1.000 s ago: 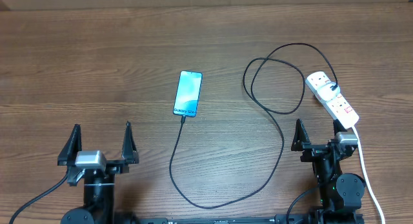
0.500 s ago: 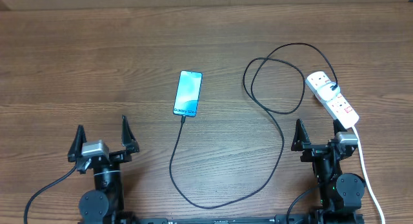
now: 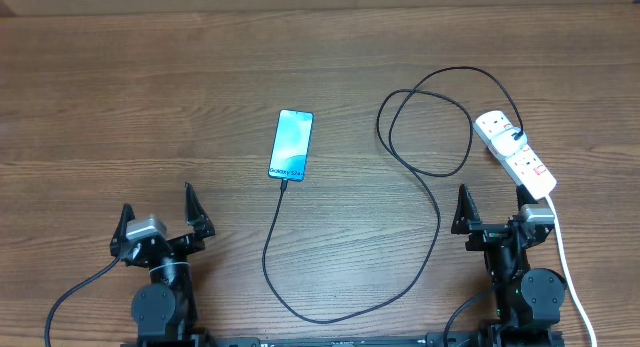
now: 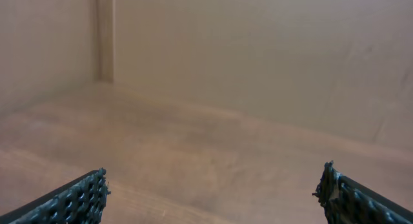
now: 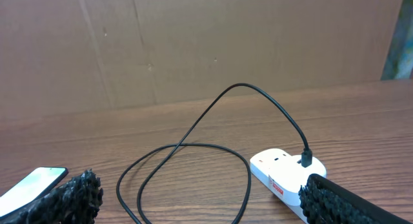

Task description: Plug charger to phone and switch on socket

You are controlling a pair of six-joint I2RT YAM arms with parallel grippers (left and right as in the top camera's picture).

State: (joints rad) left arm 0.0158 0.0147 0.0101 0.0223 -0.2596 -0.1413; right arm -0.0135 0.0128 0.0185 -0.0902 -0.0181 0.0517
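The phone [image 3: 291, 144] lies flat mid-table with its screen lit, and its corner shows in the right wrist view [image 5: 35, 182]. The charger [image 3: 437, 219], a thin black cable, runs from the phone's bottom edge in a long loop to the socket [image 3: 515, 155] at the right, where its far end is plugged in. Its small plug [image 3: 284, 183] touches the phone's bottom edge. I cannot tell whether it is seated. My left gripper [image 3: 158, 199] stands open at the near left, far from all of these. My right gripper [image 3: 492, 195] stands open just in front of the socket [image 5: 284, 169] and the cable loop [image 5: 193, 146].
A brown cardboard wall [image 5: 206, 43] closes the far side of the wooden table [image 3: 150, 87]. The socket's thick white cord [image 3: 565, 257] runs down past the right arm's base. In the left wrist view only bare table [image 4: 193, 153] and wall lie between the open fingers [image 4: 80, 195].
The left arm has moved lower over the table, its gripper still open. The right arm, phone, cable and socket have not moved.
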